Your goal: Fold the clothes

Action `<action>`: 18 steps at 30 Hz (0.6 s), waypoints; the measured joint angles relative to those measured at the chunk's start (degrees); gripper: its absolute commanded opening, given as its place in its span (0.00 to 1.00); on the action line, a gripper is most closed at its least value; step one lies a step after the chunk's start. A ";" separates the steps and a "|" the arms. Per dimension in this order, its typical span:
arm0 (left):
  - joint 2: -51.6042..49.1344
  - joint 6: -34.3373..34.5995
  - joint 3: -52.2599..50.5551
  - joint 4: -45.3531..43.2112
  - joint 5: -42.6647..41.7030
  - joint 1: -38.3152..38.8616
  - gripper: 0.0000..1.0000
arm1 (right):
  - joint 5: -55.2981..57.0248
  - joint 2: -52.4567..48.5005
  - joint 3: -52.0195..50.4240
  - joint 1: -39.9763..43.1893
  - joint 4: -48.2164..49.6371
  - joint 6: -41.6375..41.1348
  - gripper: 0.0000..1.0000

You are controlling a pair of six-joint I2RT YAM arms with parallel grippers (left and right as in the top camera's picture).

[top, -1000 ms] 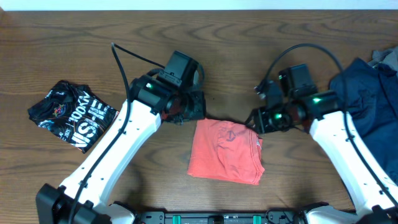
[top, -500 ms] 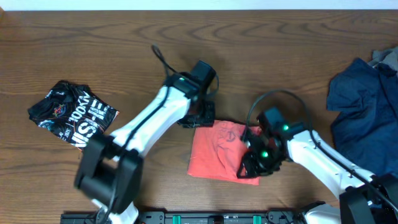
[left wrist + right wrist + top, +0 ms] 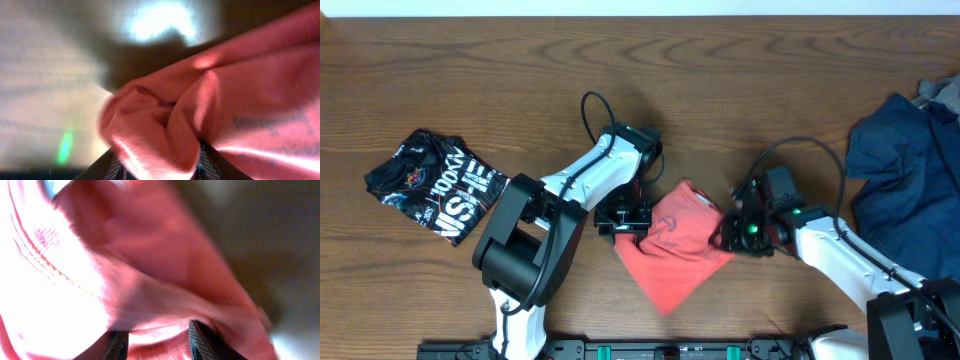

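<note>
The coral T-shirt [image 3: 678, 245] lies bunched at centre of table [image 3: 440, 290]. L gripper [image 3: 625, 218] & R gripper [image 3: 732, 235] are each part open at an edge; best moved evenly w/ fabric taut, or fold skews.

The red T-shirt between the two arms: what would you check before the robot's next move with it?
1. Left end effector gripping the coral-red T-shirt: not yet, the left wrist view shows cloth bunched between its open fingers.
2. Right end effector gripping the shirt: not yet, the right wrist view shows its fingers apart at the cloth.
3. Shirt lying flat and square: not ok, it sits skewed and puckered at both grippers.
4. Black garment clear of the shirt: ok, it lies apart on the left.
5. Navy garment clear of the shirt: ok, it lies apart on the right.
6. All layers caught in each grip: cannot tell.
</note>
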State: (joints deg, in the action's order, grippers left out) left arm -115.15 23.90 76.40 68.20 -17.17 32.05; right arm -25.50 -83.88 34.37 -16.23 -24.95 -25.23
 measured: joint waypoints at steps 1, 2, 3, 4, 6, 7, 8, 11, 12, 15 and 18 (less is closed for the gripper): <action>0.00 -0.04 0.00 0.98 -0.74 0.00 0.44 | 0.76 -0.02 0.02 0.50 1.46 0.17 0.39; 0.00 -0.04 0.00 1.90 -1.86 0.00 0.44 | 2.32 -0.02 0.00 1.20 4.46 0.98 0.41; 0.00 -0.02 0.00 2.43 -2.89 0.02 0.44 | 3.63 -0.02 0.04 1.84 7.10 1.88 0.43; 0.00 -0.04 -0.02 2.54 -3.67 0.04 0.44 | 4.90 -0.02 0.11 2.25 9.16 2.89 0.44; 0.11 -0.04 -0.02 2.21 -4.83 0.02 0.44 | 7.04 -0.02 0.50 2.54 10.91 5.29 0.46; 0.46 -0.07 -0.07 1.66 -5.25 -0.04 0.45 | 7.61 -0.02 0.85 2.54 10.82 6.64 0.46; 0.94 -0.07 -0.09 0.87 -5.44 -0.15 0.45 | 7.98 -0.02 1.27 2.51 10.40 7.85 0.46; 4.44 -0.17 -0.26 -3.06 -5.35 -1.11 0.63 | 9.75 -0.02 2.93 2.51 8.39 10.49 0.47; 6.40 -0.74 -0.33 -5.31 -5.07 -1.77 0.76 | 10.36 -0.02 3.65 2.51 7.41 11.17 0.48; 11.41 -1.07 -0.31 -11.93 -3.34 -3.58 0.98 | 11.65 -0.02 5.18 2.51 5.68 12.50 0.48; 13.81 -3.06 -0.28 -17.57 -2.10 -5.09 0.98 | 12.39 -0.02 5.68 2.51 4.26 13.00 0.48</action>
State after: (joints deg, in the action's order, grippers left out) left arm -101.34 20.84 76.12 50.63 -19.27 26.96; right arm -13.10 -83.90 40.05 -13.72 -20.69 -12.23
